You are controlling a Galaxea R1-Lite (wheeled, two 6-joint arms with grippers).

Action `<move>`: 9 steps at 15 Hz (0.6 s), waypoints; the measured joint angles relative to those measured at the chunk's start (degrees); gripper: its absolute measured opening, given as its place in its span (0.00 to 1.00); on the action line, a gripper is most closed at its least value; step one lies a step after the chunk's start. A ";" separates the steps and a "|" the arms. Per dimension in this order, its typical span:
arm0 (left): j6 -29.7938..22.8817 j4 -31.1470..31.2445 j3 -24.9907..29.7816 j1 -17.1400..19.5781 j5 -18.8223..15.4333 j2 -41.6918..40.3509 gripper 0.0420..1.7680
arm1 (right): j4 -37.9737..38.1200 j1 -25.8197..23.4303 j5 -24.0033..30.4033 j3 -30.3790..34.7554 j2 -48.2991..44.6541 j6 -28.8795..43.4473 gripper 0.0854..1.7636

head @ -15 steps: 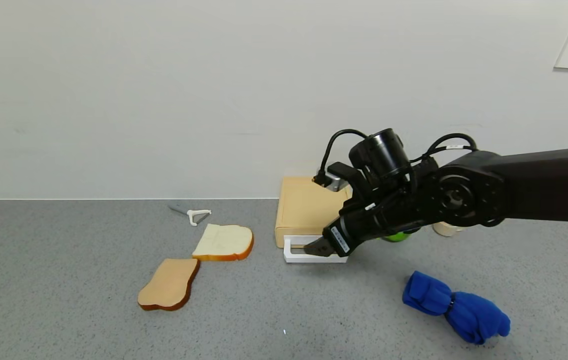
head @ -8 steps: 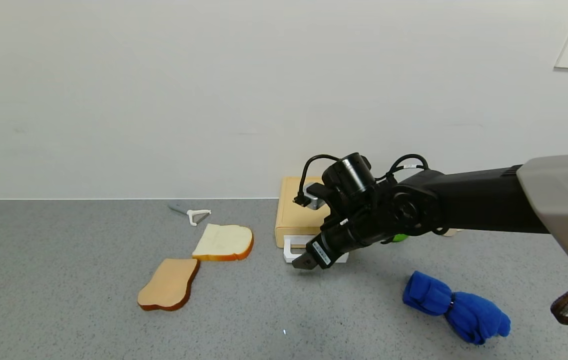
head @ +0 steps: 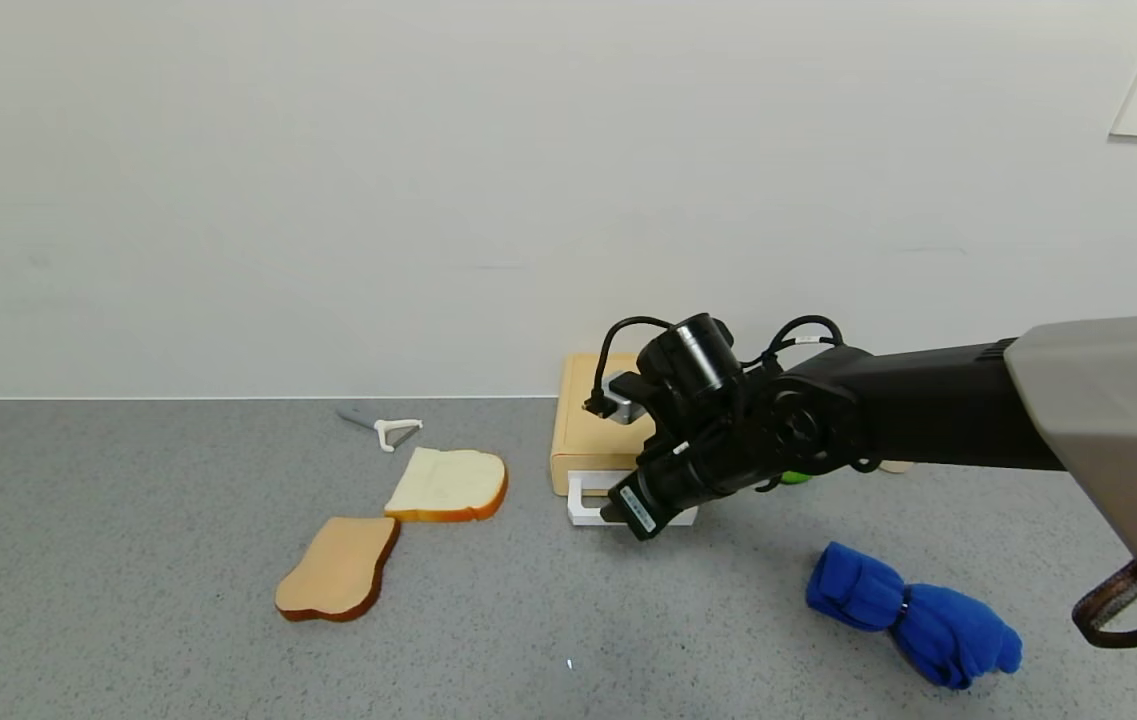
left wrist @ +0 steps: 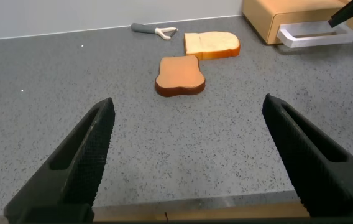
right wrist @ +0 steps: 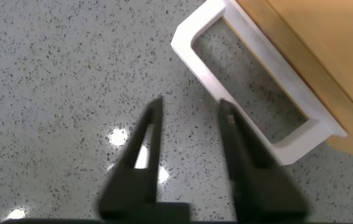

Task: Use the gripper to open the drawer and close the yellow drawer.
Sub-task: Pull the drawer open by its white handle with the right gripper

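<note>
Head view shows the drawer (head: 600, 437) shut by the wall on the worktop (head: 128, 560), and the right claw (head: 618, 512), a little open and empty, beside its handle (head: 576, 497).

Right claw (head: 618, 515) lowered, fingers drawn closer together.

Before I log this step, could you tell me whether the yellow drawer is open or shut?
Shut: the yellow drawer sits flush in its case, only its white handle protruding.
</note>
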 joint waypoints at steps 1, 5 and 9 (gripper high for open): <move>-0.02 0.00 0.00 0.00 -0.01 0.00 0.97 | 0.74 -0.11 0.02 -0.66 0.22 0.02 0.03; -0.05 0.00 0.00 0.00 -0.01 0.00 0.97 | 6.10 -0.48 -0.55 -6.81 2.06 5.45 0.02; -0.02 0.00 0.00 0.00 -0.01 0.00 0.97 | 7.89 0.46 -6.39 -12.04 5.46 11.79 0.02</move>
